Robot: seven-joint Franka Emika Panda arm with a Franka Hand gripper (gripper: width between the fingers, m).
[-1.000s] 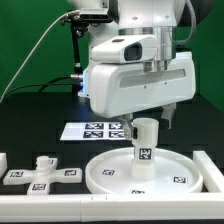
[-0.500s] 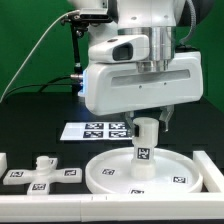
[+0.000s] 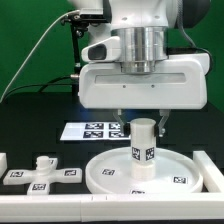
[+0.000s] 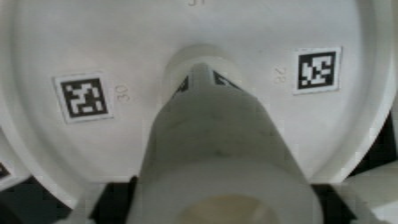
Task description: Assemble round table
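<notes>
The end effector (image 3: 141, 122) has turned square-on, straddling the short white plastic cylinder leg (image 3: 144, 152), upright at the centre of the large white rimmed disc (image 3: 190, 168); it pinches the leg. Twisting off-axis could jam the leg.

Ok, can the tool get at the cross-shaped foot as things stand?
Probably yes. The cross-shaped foot lies uncovered at the exterior view's left, beside the disc. The tool sits around the top of the upright leg on the disc, so it would need to lift clear first.
</notes>
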